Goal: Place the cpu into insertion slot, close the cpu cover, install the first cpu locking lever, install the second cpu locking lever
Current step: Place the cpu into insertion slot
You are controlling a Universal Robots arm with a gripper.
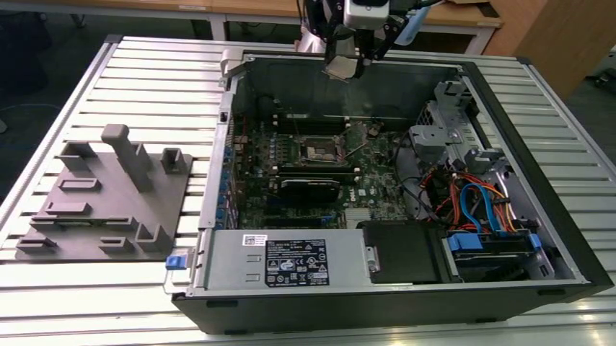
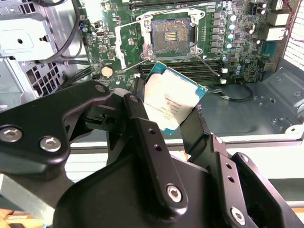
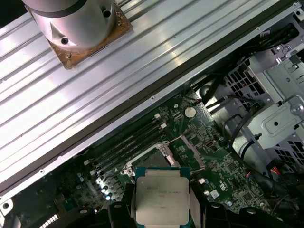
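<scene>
Patience seems the key: the cpu (image 1: 342,68) ought to go down level and squared to the insertion slot (image 1: 318,150), which sits uncovered well below it in the exterior view, the arm poised high over the computer case's (image 1: 385,306) far wall. In the second wrist view the gripper (image 2: 167,118) clamps the tilted chip by its edges. In the first wrist view it hangs above the green board (image 3: 223,171).

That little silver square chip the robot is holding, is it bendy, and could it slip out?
Probably stiff: the cpu looks perfectly flat while the end effector pinches it by two edges. Likely light, since it is thin and small. Its smooth metal top looks slippery, and it sits tilted in the grip, so a bump might shift it.
</scene>
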